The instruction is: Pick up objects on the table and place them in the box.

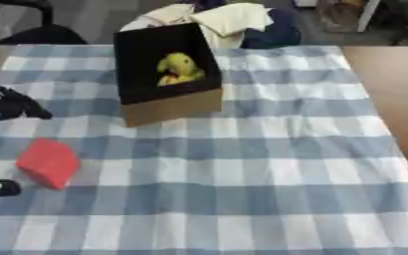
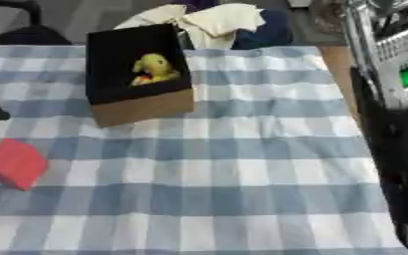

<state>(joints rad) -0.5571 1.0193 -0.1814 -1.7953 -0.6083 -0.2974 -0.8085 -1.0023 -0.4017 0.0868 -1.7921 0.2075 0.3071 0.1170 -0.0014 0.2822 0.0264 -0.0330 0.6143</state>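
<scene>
Well – red block [image 1: 48,163] nr table edge

Toy [image 1: 179,68] in box [image 1: 168,107]; block [image 1: 48,163] front-left.

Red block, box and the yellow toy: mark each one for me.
red block [image 1: 48,163], left eye view, middle of its top face.
box [image 1: 172,106], left eye view, brown front wall.
yellow toy [image 1: 179,68], left eye view, its body, inside the box.

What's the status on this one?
Left hand at left edge, fingers unclear. Toy in box. Red block on table, nothing blocking.
</scene>
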